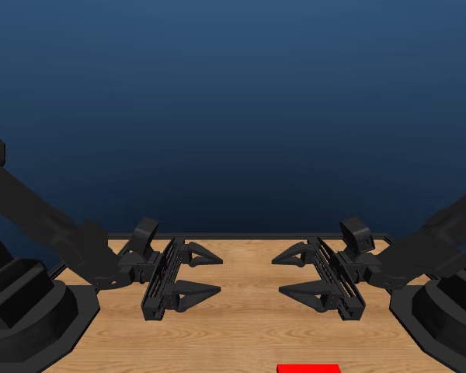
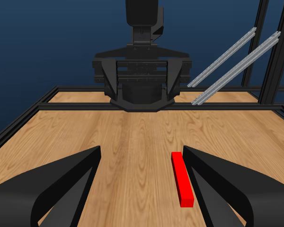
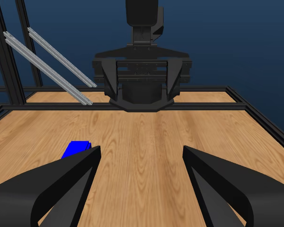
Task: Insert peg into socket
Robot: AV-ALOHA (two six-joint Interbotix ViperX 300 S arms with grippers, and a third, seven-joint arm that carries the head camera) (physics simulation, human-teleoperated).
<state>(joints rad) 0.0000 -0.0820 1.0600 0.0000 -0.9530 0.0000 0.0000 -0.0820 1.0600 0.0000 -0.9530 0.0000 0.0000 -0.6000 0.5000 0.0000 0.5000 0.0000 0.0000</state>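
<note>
Wooden worktop [image 1: 241,322] is framed by black rails, with both arms facing across it. Left tool [image 1: 193,273] and right tool [image 1: 301,273] are held wide and empty, apparently ready for grasping. Socket [image 3: 75,149] and peg [image 2: 181,178] lie flat on it, ungrasped.

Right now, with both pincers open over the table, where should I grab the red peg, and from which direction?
Grip the peg near one end, across its narrow width, coming down from above. It lies flat on the table, a thin bar, so the rest stays free for the socket. Both pincers hold nothing.
</note>
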